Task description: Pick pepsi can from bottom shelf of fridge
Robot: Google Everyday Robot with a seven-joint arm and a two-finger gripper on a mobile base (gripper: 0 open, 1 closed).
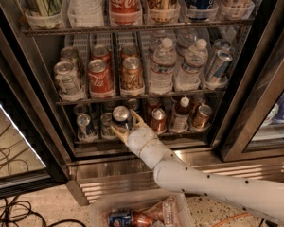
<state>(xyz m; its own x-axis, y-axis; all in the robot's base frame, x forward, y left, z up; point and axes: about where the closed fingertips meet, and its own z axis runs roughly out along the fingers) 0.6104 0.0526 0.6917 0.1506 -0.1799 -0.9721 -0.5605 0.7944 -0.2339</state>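
The pepsi can [120, 114], dark blue with a silver top, is held lifted off the bottom shelf [180, 133] of the fridge [35, 93]. My gripper [126, 125] reaches in from the lower right on the white arm. One finger sits at the can's lower left and the other at its right side, and they close around the can. The can's lower body is hidden behind the gripper.
A silver-and-blue can [84, 125] and a greenish-silver can [106, 124] stand left of the pepsi can. A copper can [157, 119], a brown bottle [181, 115] and an orange can [201, 116] stand right. Cans and water bottles fill the rack above. A plastic bin [104, 207] sits below the grille [109, 183].
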